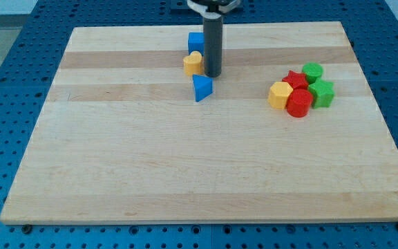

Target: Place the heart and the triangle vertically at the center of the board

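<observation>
My tip carries no hand, so nothing is grasped. It touches the yellow heart block at upper centre, the blue triangle block just below. I'd nudge both gently down-frame, aligned.

No legible text, label, brand, number or sign is present in the camera view. The pale wooden board carries only its grain and plank seams. The blue perforated metal table around it shows rows of holes and no markings. The small coloured plastic blocks, both those at the far centre and those at the right, have plain faces without printing. The straight dark rod shows no lettering.
</observation>
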### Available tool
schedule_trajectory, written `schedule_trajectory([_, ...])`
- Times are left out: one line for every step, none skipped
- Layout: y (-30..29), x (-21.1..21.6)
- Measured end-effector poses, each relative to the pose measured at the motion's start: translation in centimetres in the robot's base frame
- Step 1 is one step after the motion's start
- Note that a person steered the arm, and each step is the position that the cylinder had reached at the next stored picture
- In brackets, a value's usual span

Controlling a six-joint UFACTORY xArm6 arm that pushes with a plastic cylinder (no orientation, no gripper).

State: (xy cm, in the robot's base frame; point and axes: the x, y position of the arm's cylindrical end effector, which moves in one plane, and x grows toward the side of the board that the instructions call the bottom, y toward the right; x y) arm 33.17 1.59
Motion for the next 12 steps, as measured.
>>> schedule_trajectory([0.8, -1.3])
schedule_trajectory([0.8, -2.5])
schedule_trajectory([0.8, -3.7])
schedule_trajectory([-0.9, -3.6])
schedule_trajectory([-3.1, -2.7])
schedule_trajectory([-4.2, -0.9])
schedule_trajectory([-5.2, 0.4])
schedule_trajectory([-5.0, 1.6])
schedule_trajectory([-4.0, 2.6])
schedule_trajectory([-3.8, 4.5])
schedule_trajectory([-3.8, 6.4])
schedule_trajectory([-5.7, 6.7])
